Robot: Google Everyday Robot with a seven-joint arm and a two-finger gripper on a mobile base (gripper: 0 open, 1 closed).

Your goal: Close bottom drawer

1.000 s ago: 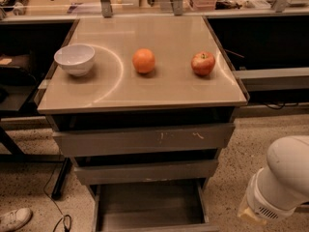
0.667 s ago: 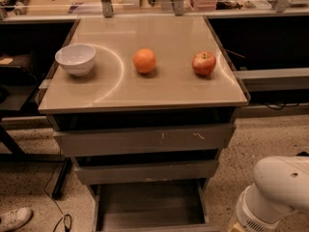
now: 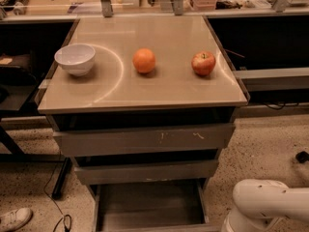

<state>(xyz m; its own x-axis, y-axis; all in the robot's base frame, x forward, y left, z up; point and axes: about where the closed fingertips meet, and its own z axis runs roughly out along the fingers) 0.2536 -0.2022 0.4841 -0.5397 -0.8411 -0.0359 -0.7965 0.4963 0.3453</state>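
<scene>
Currently the white robot arm [image 3: 270,202] occupies the lower right of the camera view, beyond the front right corner of the table [image 3: 159,91]. Compared with one second ago, it sits lower and further left, closer to the right side wall of the bottom drawer [image 3: 149,204]. The claw itself is out of view, beyond the bottom of the picture on the far end of that arm, but it is shut; whether it is holding anything thin cannot be told. The bottom drawer is unchanged: it projects forward past the table's front edge, below the middle drawer [image 3: 145,171] and the top drawer [image 3: 145,138], with its bare grey floor exposed. Judgement: the arm's shift indicates an approach toward the drawer front, and the push that seats the drawer is not yet started, since the drawer shows no inward travel. The items on the table are also unchanged: a white bowl [image 3: 75,58] near the left edge, an orange [image 3: 144,61] near the centre, and an apple [image 3: 203,63] near the right edge, all well apart from one another. No brand, label or legible writing appears on the drawers, the table or the arm. The pale marks on the top drawer front are scratches, not text, and the objects beyond the table's back edge carry nothing readable.
</scene>
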